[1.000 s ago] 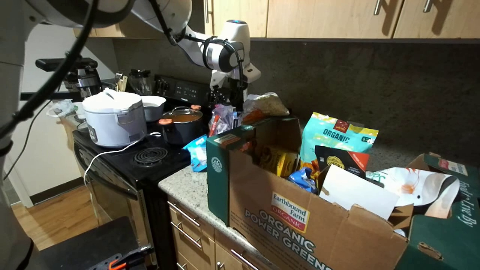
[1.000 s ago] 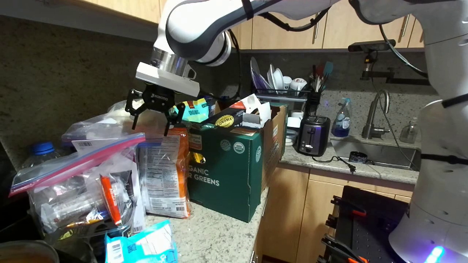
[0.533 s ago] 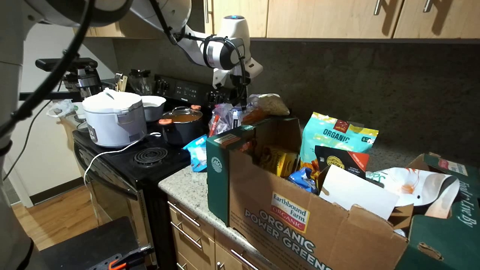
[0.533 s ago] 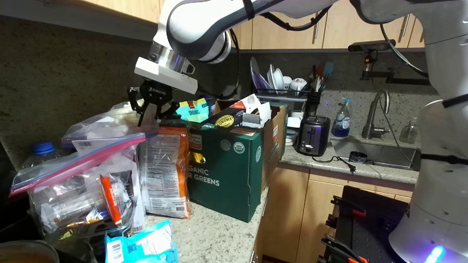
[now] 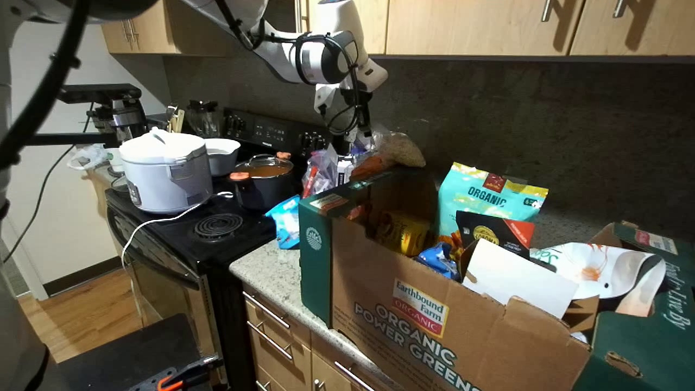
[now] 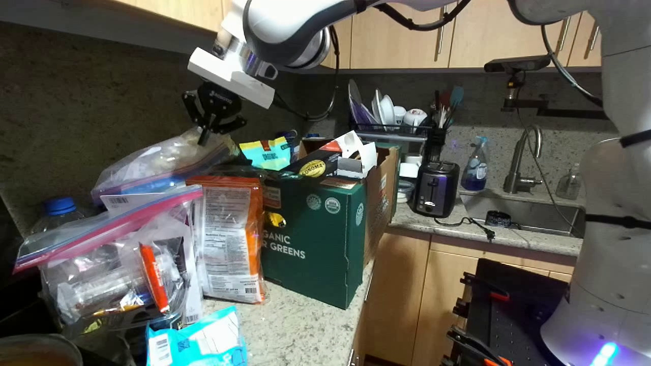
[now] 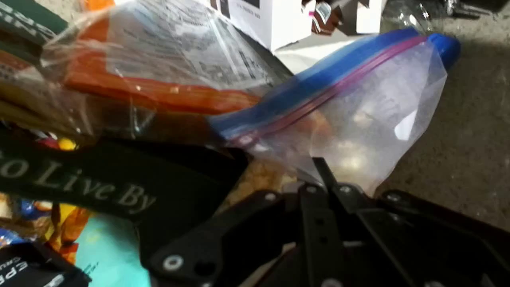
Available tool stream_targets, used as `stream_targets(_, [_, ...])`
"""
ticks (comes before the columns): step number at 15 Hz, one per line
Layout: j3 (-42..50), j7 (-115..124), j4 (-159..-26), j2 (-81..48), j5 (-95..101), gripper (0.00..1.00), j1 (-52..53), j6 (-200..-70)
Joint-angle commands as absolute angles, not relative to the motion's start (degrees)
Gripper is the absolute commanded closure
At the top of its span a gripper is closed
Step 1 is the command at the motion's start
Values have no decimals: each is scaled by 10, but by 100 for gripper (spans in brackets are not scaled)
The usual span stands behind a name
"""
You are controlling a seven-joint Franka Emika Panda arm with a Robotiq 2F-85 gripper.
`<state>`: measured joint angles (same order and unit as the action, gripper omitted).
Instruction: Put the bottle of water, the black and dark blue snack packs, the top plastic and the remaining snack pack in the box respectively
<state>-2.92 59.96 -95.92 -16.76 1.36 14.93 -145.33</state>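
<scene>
The closed claw (image 6: 203,136) pinches a zip-top plastic bag (image 7: 372,105) that sags beneath it; the cardboard box (image 5: 483,326) stands lower, to one side. Lifting straight up first should carry the bag over the box rim.

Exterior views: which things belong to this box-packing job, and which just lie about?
Job: cardboard box; zip bag in the gripper; blue-capped bottle, likely the water; perhaps the light-blue pack.
Lying about: rice cooker; lidded pot; toaster; spray bottle.
</scene>
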Motion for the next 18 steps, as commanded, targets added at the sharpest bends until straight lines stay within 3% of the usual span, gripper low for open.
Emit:
stream_targets(1, [0, 675, -993, -117, 69, 100, 158, -1492])
stream_targets(13, [52, 1054, -1083, 5, 433, 100, 169, -1501])
stream_targets(18, [46, 1119, -1128, 47, 482, 100, 161, -1469])
